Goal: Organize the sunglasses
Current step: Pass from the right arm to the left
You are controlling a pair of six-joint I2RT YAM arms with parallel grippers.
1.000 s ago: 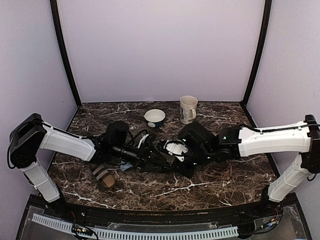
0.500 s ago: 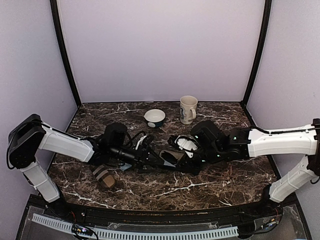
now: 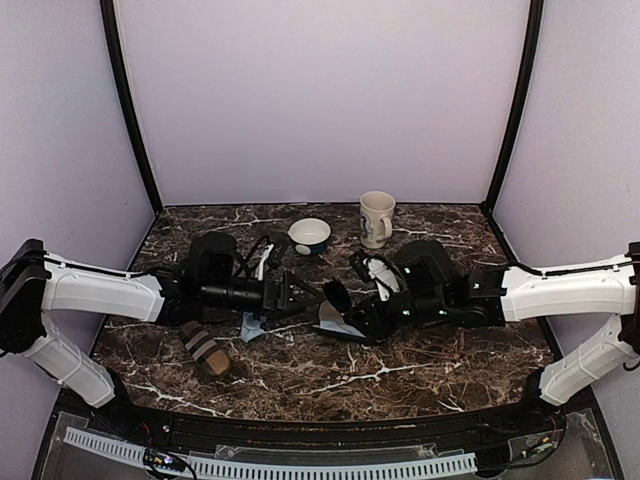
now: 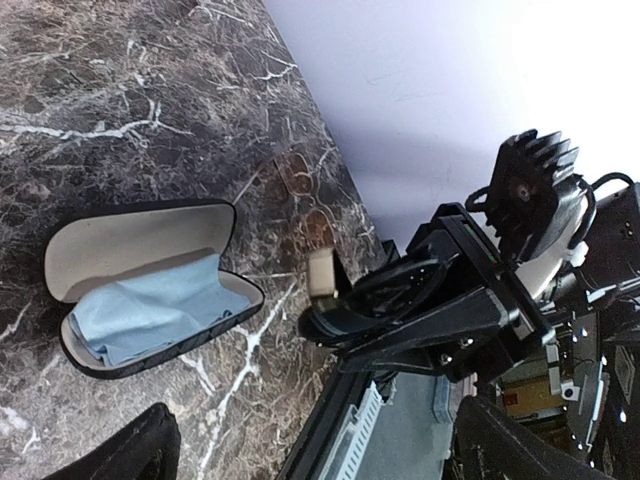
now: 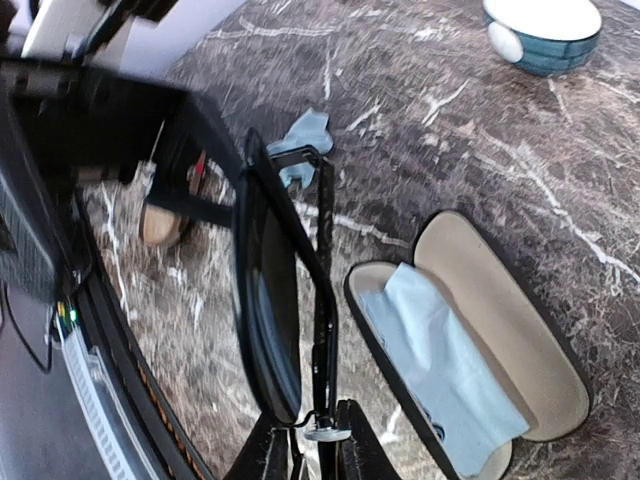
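The sunglasses (image 5: 266, 318) stand on edge in my right gripper (image 5: 320, 452), which is shut on their thin frame near the hinge. They hang just above and left of the open black case (image 5: 560, 395), which has a beige lining and a blue cloth inside. In the top view the sunglasses (image 3: 334, 297) are over the case (image 3: 338, 322) at the table's middle, with the right gripper (image 3: 362, 316) beside them. My left gripper (image 3: 288, 296) is open and empty, a little left of the glasses. The left wrist view shows the case (image 4: 100, 240) and the held sunglasses (image 4: 372, 308).
A brown striped case (image 3: 205, 348) lies at the front left. A loose blue cloth (image 3: 250, 325) lies beside it. A white and blue bowl (image 3: 309, 235) and a cream mug (image 3: 376, 218) stand at the back. The table's front edge runs close below the striped case.
The left gripper has let go and drawn back to the left. The right gripper still holds the sunglasses over the open case.
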